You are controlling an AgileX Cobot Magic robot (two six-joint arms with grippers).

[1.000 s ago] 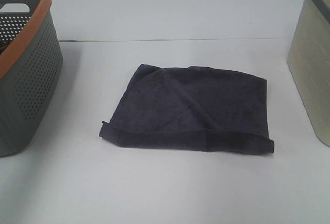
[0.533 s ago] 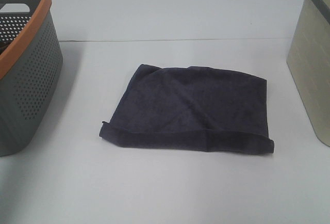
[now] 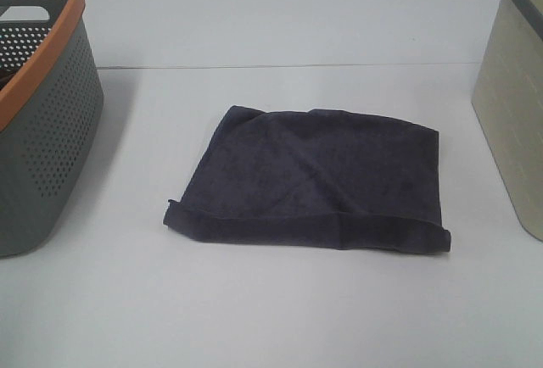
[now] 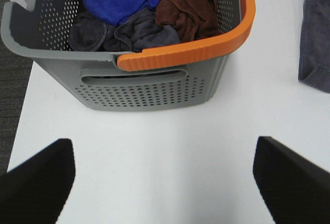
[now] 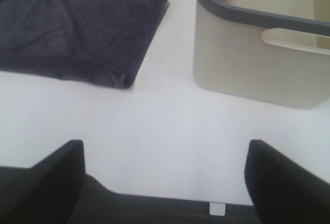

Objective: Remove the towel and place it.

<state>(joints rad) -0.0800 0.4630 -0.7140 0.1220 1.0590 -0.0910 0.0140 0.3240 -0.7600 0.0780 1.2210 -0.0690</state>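
The dark charcoal-navy towel (image 3: 314,180) lies folded flat on the white table in the middle of the exterior view. Its edge shows in the left wrist view (image 4: 315,33) and most of it in the right wrist view (image 5: 77,28). My left gripper (image 4: 165,182) is open and empty over bare table in front of the grey basket (image 4: 149,87). My right gripper (image 5: 165,182) is open and empty near the table's front edge, between the towel and the beige bin (image 5: 258,64). Neither gripper shows in the exterior view.
The grey perforated basket with an orange rim (image 3: 42,122) stands at the left and holds blue, brown and grey cloths (image 4: 144,7). The beige bin with a grey rim (image 3: 513,105) stands at the right. A table seam (image 3: 280,66) runs behind the towel.
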